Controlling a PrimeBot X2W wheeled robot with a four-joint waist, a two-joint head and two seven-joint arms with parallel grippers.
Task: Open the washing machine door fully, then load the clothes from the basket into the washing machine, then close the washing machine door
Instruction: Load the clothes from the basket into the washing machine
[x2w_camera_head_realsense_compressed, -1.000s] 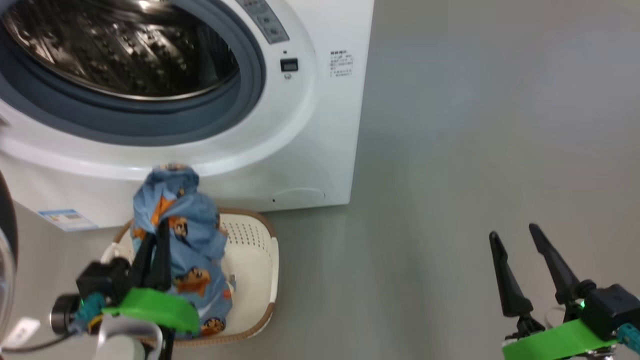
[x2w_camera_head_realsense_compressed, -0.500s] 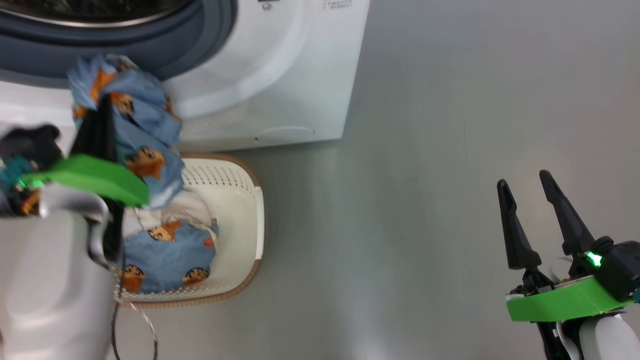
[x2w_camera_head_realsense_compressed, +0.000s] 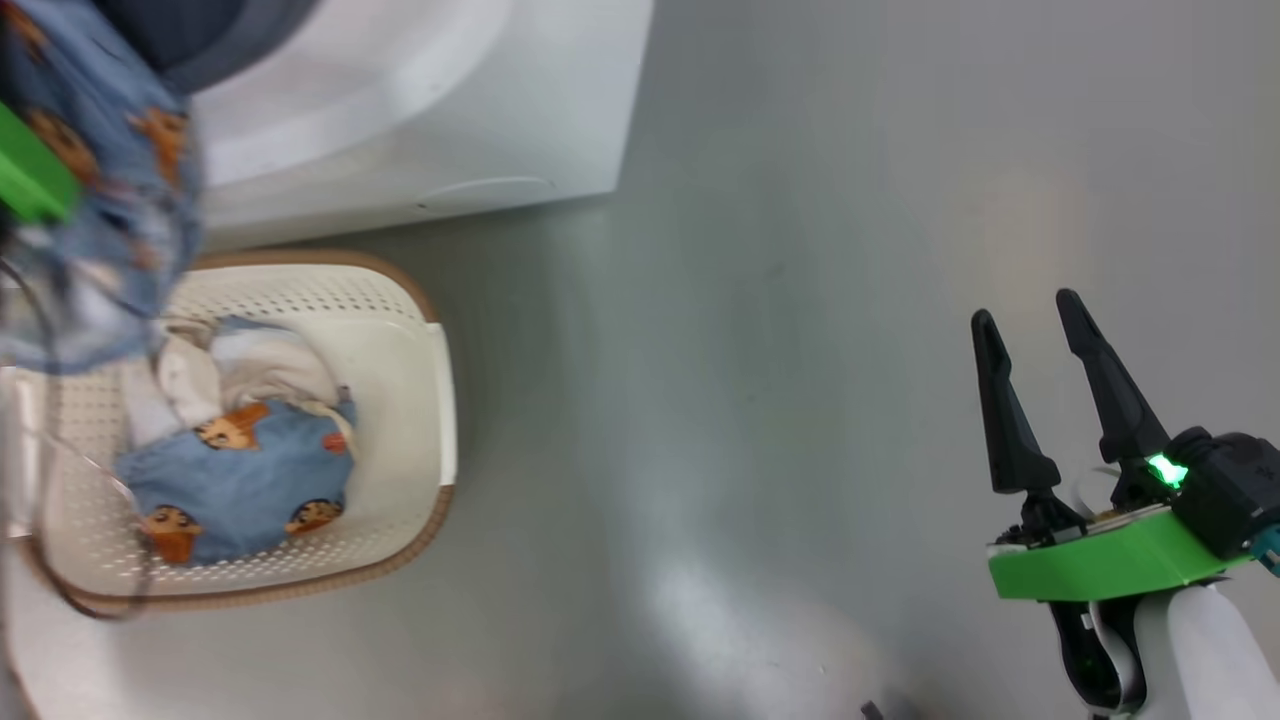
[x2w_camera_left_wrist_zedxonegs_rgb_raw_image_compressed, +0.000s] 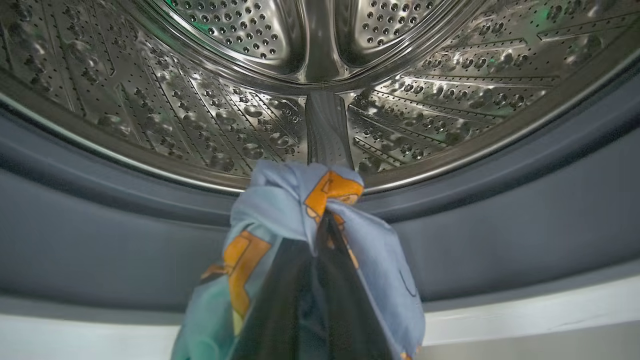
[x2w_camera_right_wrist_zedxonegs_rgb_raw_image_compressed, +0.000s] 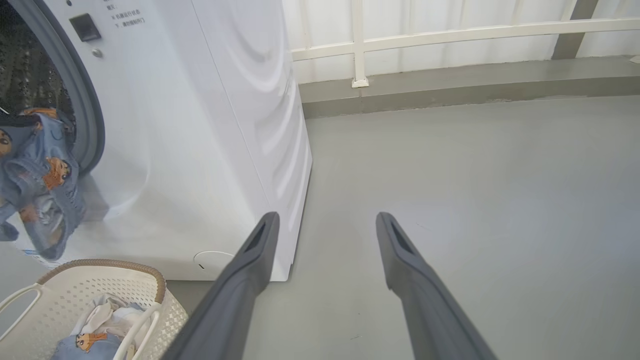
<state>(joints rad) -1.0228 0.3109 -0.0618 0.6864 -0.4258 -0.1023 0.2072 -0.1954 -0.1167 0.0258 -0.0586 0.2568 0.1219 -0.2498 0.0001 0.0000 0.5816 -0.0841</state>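
Hoisting a blue cloth (x2w_camera_left_wrist_zedxonegs_rgb_raw_image_compressed: 278, 201), pinched in the left gripper (x2w_camera_left_wrist_zedxonegs_rgb_raw_image_compressed: 325, 220), from basket (x2w_camera_head_realsense_compressed: 446, 400) to drum mouth (x2w_camera_left_wrist_zedxonegs_rgb_raw_image_compressed: 450, 167) — loading underway, with right gripper (x2w_camera_head_realsense_compressed: 1022, 308) spread idle.

The robot's right gripper (x2w_camera_head_realsense_compressed: 1025, 305): two long, tapering black jaws rising from a bright green collar (x2w_camera_head_realsense_compressed: 1090, 570), a green light (x2w_camera_head_realsense_compressed: 1160, 468) glowing on its black housing (x2w_camera_head_realsense_compressed: 1220, 490), a teal connector (x2w_camera_head_realsense_compressed: 1268, 552) alongside, a glossy white forearm (x2w_camera_head_realsense_compressed: 1190, 650) below.

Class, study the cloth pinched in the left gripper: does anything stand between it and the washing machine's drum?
Nothing visible does. The cloth faces the open drum, with just the grey gasket lying low ahead of it.
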